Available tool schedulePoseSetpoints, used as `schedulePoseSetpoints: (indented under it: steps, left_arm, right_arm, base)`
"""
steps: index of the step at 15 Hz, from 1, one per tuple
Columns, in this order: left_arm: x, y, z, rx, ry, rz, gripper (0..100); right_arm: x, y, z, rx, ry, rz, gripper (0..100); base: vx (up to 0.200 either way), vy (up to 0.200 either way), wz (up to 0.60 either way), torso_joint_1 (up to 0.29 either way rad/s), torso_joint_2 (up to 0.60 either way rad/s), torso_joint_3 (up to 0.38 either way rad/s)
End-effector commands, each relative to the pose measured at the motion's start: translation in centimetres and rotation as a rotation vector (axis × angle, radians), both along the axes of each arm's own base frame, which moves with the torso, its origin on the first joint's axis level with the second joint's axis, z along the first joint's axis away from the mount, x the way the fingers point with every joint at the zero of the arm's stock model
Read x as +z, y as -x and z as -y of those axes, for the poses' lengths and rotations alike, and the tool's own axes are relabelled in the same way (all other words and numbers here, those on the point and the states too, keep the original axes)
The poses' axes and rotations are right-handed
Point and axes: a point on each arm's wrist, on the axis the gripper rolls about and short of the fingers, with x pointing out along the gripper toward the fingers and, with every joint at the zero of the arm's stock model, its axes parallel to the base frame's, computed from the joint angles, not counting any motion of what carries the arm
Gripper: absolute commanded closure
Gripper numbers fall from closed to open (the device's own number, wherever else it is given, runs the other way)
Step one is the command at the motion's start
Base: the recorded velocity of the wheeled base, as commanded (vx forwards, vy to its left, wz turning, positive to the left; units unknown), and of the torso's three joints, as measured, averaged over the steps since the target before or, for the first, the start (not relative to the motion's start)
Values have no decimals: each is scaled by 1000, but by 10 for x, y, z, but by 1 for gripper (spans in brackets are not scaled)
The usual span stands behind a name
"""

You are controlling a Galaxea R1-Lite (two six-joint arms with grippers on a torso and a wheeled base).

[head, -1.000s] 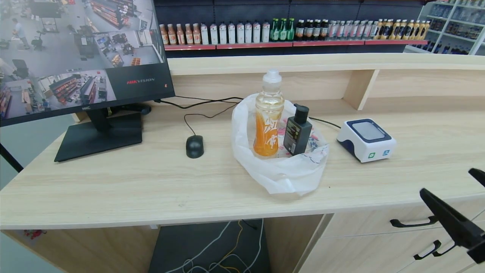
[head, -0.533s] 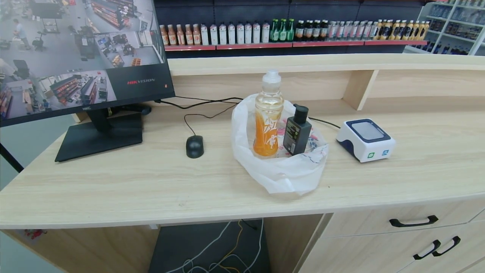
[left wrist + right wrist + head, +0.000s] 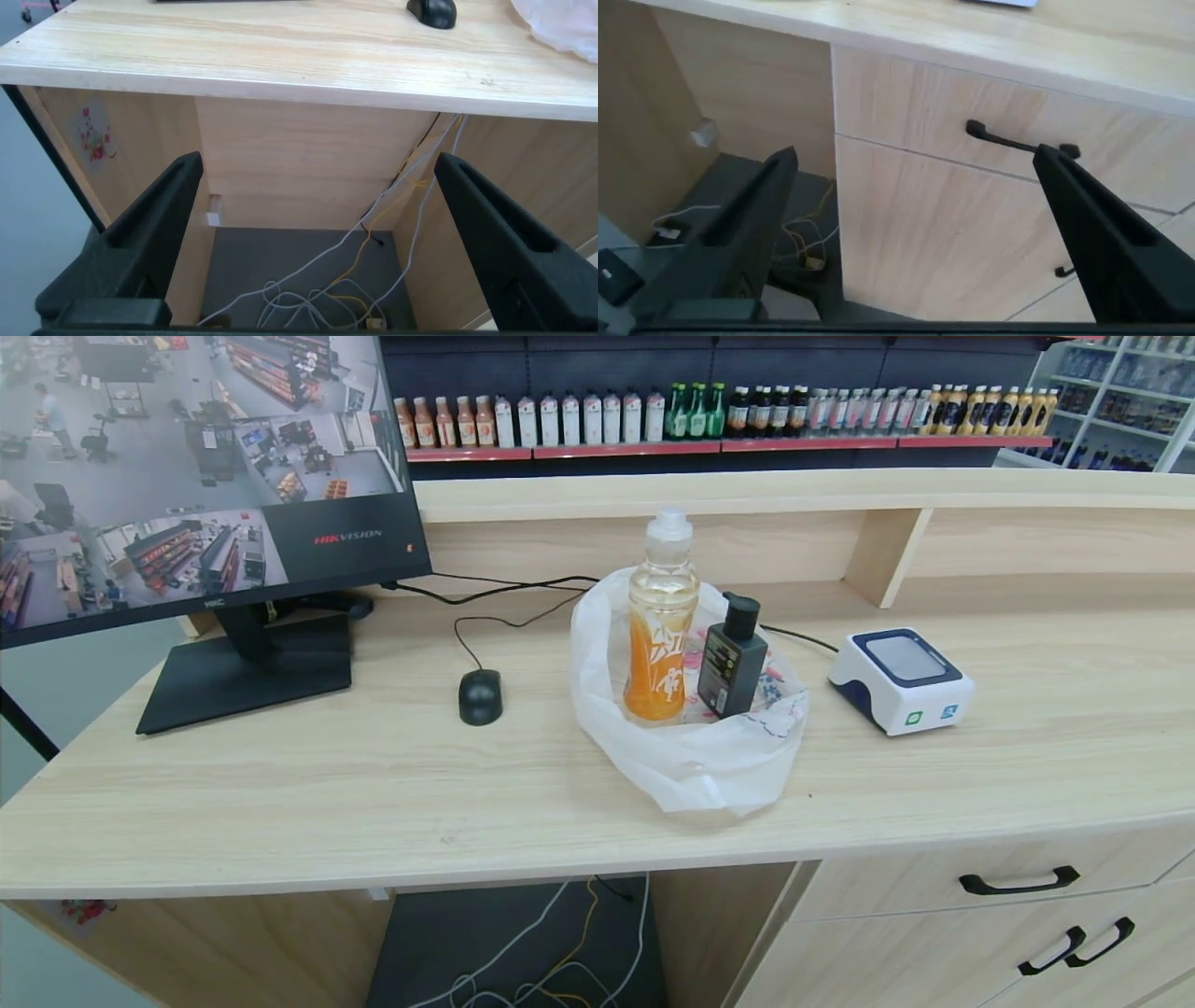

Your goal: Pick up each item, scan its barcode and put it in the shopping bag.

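Shopping bag (image 3: 686, 770), crinkled white plastic, holding tall orange bottle (image 3: 659, 653) and squat black bottle (image 3: 732, 663); left claw (image 3: 318, 168), right claw (image 3: 915, 154) spread

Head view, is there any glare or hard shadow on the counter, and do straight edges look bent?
Head view: even light, no strong glare; the shopping bag casts only a faint shadow on the counter, whose front edge bows, as from a wide lens. Left wrist view: the recess under the counter is dimmer than its top.
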Motion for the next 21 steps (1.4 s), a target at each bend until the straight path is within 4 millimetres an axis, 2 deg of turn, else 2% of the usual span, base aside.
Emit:
schedulePoseSetpoints:
  steps: [1, 4, 20, 21]
  left_arm:
    - [0, 0, 0, 1, 1, 0, 0]
    - [0, 0, 0, 1, 1, 0, 0]
    - [0, 0, 0, 1, -13, 0, 0]
    - [0, 0, 0, 1, -13, 0, 0]
  right_arm:
    - [1, -3, -3, -164, -41, -50, 0]
    - [-7, 4, -5, -200, -105, 55, 0]
    - [-7, 4, -5, -198, -142, 51, 0]
    - [-7, 4, -5, -198, -142, 51, 0]
  base:
    - [0, 0, 0, 0, 0, 0]
    - [0, 0, 0, 0, 0, 0]
    - [-13, 0, 0, 0, 0, 0]
    - [0, -200, 0, 2, -2, 2]
